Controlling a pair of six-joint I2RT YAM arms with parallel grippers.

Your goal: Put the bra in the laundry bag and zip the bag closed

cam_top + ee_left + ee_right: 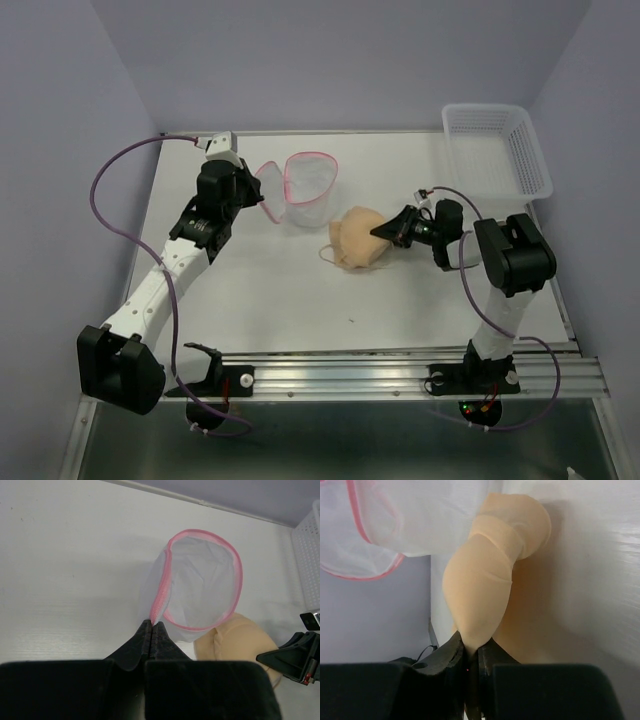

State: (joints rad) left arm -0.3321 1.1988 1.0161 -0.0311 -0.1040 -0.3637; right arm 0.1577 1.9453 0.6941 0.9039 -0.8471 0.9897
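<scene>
Two tools are pinching fabric. The left tool (151,626) is pressed together on the pink zipper edging (161,597) of the laundry bag (202,580), whose mouth gapes open on the counter (60,570). The right tool (469,647) nips one edge of the bra (485,580), which sits just outside that mouth. Light and floppy, the bra will likely sag and fold, so a cup edge seems the best place to hold it.
</scene>
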